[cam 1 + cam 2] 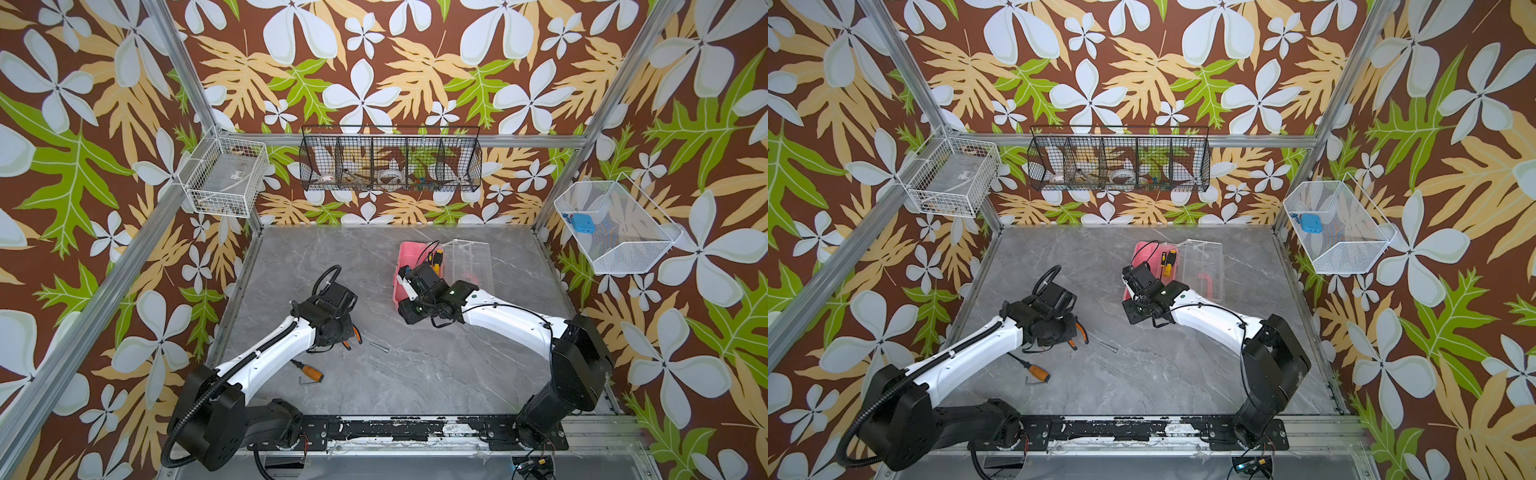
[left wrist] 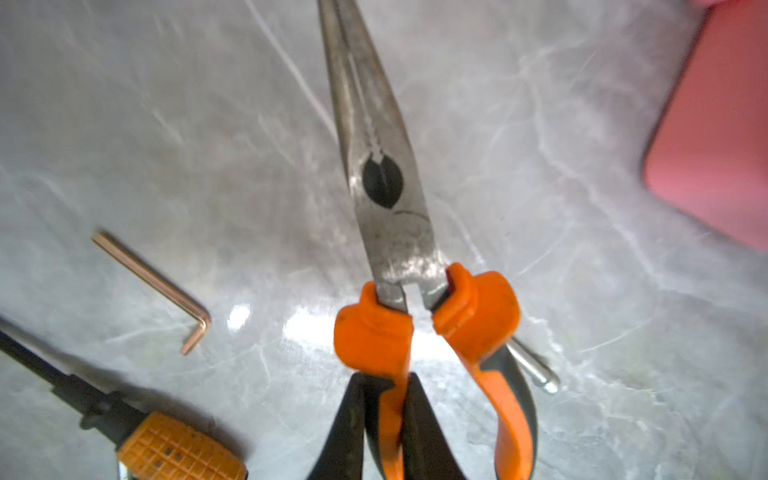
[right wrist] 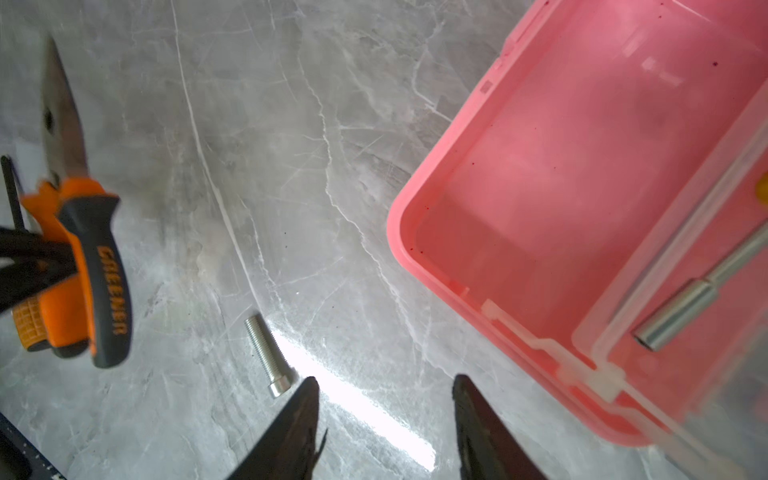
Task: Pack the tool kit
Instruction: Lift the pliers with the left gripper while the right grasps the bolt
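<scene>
Pliers (image 2: pixel 386 199) are pinched by one handle in the left claw (image 2: pixel 386 419), well apart from the pink case (image 3: pixel 561 187). Right claw (image 3: pixel 384 415) is spread, empty, just beside the case. Counted on the table (image 1: pixel 415 374): one bolt (image 3: pixel 266 357), two hex keys (image 2: pixel 158 286), one screwdriver (image 2: pixel 178 453).

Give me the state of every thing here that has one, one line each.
case: open, partly packed
lid: folded back beside the case
pliers: nose closed, gripped by one handle
left gripper: shut on the pliers
right gripper: open, empty, near the case
bolt: loose on the table
hex keys: loose on the table
orange screwdriver: loose on the table
yellow screwdriver: in the case
</scene>
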Robot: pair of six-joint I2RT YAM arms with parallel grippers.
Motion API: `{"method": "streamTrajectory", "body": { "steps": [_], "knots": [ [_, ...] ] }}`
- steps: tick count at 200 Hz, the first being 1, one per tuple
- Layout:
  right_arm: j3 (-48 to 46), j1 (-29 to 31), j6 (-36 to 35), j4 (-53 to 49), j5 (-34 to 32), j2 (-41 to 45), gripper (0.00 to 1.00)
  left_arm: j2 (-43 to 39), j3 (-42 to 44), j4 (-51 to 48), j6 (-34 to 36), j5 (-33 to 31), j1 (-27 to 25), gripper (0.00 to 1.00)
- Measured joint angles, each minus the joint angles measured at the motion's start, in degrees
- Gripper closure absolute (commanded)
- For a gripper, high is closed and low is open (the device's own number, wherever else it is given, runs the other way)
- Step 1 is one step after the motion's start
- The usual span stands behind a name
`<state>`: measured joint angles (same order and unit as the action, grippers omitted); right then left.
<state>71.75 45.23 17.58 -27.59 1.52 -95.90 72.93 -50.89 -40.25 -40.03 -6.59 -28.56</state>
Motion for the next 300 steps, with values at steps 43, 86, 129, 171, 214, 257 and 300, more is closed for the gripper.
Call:
{"method": "streamTrajectory", "body": {
  "steps": [43,86,129,171,214,257,300],
  "knots": [
    [-2.64,3.74,-7.76,-0.11,1.05,-4.2,0.31,0.5,-9.44,-2.56,2.82,-0.37,4.04,1.0],
    [-0.48,4.57,-12.39,2.93,1.77,-9.42,0.17,1.99,-14.23,-4.22,5.01,1.2,7.15,1.0],
    [4.76,4.52,-16.63,5.68,1.66,-16.31,0.36,2.73,-14.36,-4.48,5.35,3.43,7.89,1.0],
    [6.32,5.38,-18.25,6.71,3.04,-20.04,0.48,2.73,-13.88,-4.52,5.35,4.5,8.63,1.0],
    [3.87,5.38,-19.23,8.85,3.21,-19.78,0.61,3.3,-13.88,-4.48,5.35,5.99,9.29,1.0],
    [1.27,5.53,-18.43,11.72,2.1,-18.73,0.83,4.17,-14.38,-4.5,5.38,6.93,9.86,1.0],
    [1.01,5.75,-17.42,12.5,0.74,-18.75,0.92,5.2,-17.77,-4.48,6.23,7.48,10.16,1.0]
  ]
}}
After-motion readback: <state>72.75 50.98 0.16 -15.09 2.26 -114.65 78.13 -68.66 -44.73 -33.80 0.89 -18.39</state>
